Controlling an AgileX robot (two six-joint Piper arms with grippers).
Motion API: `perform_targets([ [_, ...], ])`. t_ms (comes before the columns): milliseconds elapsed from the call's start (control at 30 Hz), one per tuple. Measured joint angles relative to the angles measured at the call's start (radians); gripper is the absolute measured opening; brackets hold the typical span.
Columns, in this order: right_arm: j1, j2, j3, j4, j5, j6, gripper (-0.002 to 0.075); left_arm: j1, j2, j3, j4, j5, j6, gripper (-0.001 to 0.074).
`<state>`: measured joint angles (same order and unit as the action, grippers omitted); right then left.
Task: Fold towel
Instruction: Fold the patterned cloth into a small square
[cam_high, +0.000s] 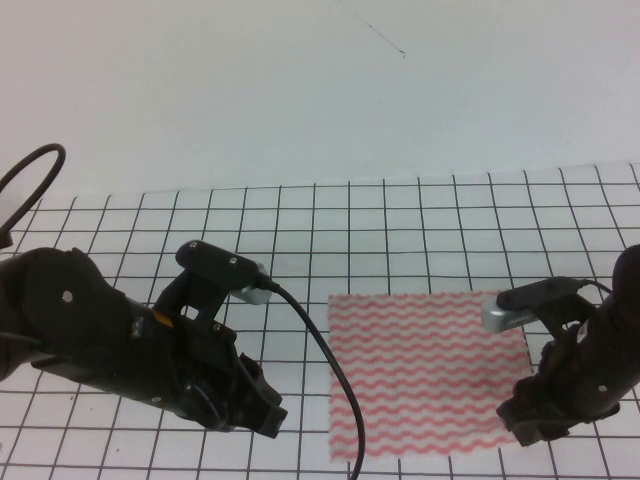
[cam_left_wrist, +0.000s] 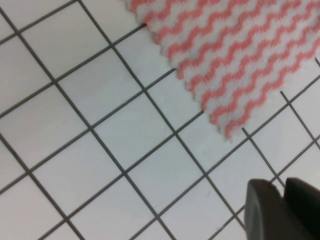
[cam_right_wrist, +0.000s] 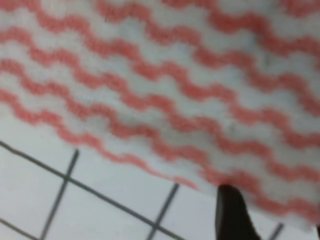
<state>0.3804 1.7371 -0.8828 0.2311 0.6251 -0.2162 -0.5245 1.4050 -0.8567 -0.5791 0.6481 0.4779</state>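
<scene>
Left claw (cam_high: 270, 420) hovers beside towel (cam_high: 425, 370), right claw (cam_high: 517, 425) spread at its edge.

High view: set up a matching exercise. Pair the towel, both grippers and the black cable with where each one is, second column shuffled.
Column one:
1. towel
2. left gripper
3. right gripper
4. black cable

Column two:
A. at the towel's near right corner
B. over bare grid, left of the towel
C. flat on the table, pink wavy stripes
D. running down along the towel's left edge

Pairs: 1-C, 2-B, 3-A, 4-D
</scene>
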Motion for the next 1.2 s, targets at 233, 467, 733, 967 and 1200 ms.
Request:
perform_targets([
  [233, 0.0, 0.016, 0.0, 0.191, -0.03, -0.14, 0.0325, 0.0, 0.0, 0.0, 0.0, 0.0, 0.0, 0.0059],
  [467, 0.0, 0.016, 0.0, 0.195, -0.05, -0.144, 0.006, 0.0, 0.0, 0.0, 0.0, 0.0, 0.0, 0.006],
  [733, 0.0, 0.016, 0.0, 0.207, -0.154, -0.132, 0.0, 0.0, 0.0, 0.0, 0.0, 0.0, 0.0, 0.006],
  [967, 0.0, 0.016, -0.059, 0.216, -0.204, -0.107, 0.0, 0.0, 0.0, 0.0, 0.051, -0.012, 0.0, 0.006],
  [1200, -0.074, 0.021, -0.137, 0.218, -0.212, -0.094, -0.0001, 0.0, 0.0, 0.0, 0.077, -0.058, 0.0, 0.006],
])
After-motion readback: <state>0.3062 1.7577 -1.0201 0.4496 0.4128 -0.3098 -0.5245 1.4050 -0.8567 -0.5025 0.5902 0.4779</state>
